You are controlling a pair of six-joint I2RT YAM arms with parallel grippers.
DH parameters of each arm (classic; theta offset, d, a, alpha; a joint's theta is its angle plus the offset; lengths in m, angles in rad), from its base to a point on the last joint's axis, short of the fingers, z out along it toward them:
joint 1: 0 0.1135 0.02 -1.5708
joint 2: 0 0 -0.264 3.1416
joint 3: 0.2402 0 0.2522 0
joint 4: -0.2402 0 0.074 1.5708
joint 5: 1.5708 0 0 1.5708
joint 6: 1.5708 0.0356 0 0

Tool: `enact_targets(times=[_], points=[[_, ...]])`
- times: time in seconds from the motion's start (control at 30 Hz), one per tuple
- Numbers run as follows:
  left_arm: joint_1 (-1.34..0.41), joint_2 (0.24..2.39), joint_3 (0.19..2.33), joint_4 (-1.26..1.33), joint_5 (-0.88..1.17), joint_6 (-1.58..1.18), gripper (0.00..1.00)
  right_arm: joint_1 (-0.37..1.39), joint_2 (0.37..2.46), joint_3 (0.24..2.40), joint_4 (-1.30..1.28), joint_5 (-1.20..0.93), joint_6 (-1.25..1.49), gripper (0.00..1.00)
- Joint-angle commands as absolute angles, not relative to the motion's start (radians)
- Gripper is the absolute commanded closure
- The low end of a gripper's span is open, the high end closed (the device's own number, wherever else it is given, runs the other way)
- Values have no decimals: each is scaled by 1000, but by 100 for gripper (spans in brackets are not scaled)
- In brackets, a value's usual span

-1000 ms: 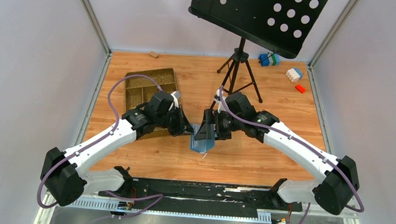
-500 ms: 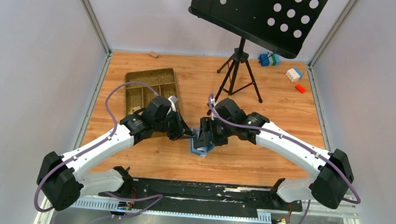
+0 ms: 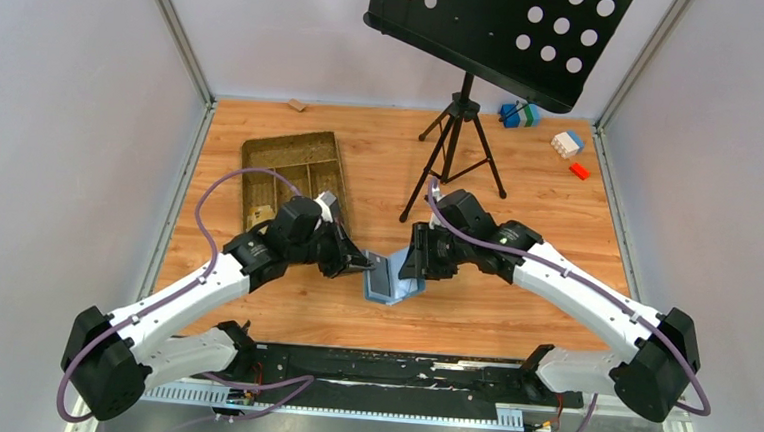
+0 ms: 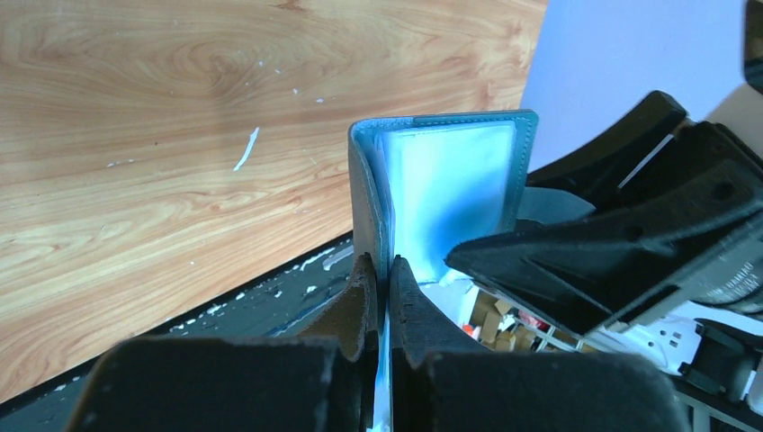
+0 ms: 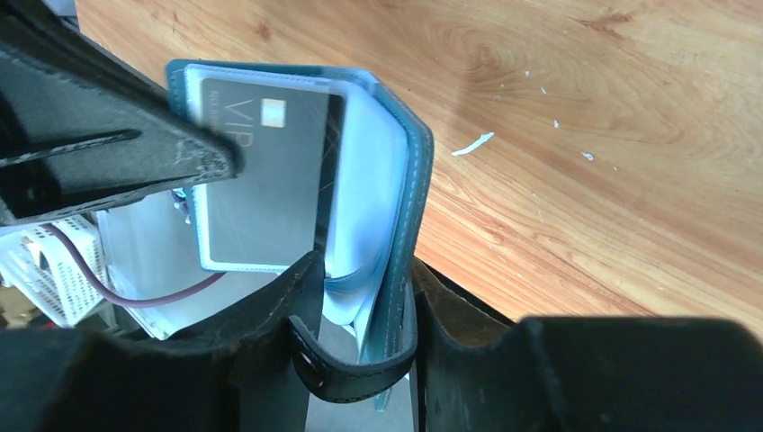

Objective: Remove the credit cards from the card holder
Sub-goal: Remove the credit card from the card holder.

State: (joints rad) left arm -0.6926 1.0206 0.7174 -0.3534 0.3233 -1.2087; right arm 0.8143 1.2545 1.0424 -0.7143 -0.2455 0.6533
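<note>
Walls (image 3: 64, 106) enclose wooden table (image 3: 540, 186); left tool (image 4: 381, 270) and right tool (image 5: 360, 279) clamp card holder (image 3: 390, 289).

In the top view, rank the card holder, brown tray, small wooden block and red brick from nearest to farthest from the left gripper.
1. card holder: pinched by the left gripper, front centre.
2. brown tray: behind the gripper, on the left side.
3. wooden block: at the back edge, left.
4. red brick: far right, towards the back.
</note>
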Motion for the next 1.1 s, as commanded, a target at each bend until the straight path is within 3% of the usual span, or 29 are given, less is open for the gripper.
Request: enact_targets(times=[0.0,0.3,0.37,0.47,0.53,0.83,1.07], points=[[-696,987,722,-270,344,-1232,100,773,1221,995,-631,-312,709,63],[-696,952,687,-276,344,-1233,100,747,1246,883,-455,-479,773,60],[-696,950,686,-282,343,-1227,100,747,1242,878,-447,-481,776,50],[-696,948,689,-319,331,-1216,100,745,1224,882,-462,-461,773,24],[-696,950,693,-350,318,-1212,100,740,1213,883,-466,-463,774,20],[-696,975,732,-388,309,-1179,100,699,1211,933,-571,-380,750,25],[-692,981,739,-364,314,-1181,100,616,1156,896,-614,-362,747,36]])
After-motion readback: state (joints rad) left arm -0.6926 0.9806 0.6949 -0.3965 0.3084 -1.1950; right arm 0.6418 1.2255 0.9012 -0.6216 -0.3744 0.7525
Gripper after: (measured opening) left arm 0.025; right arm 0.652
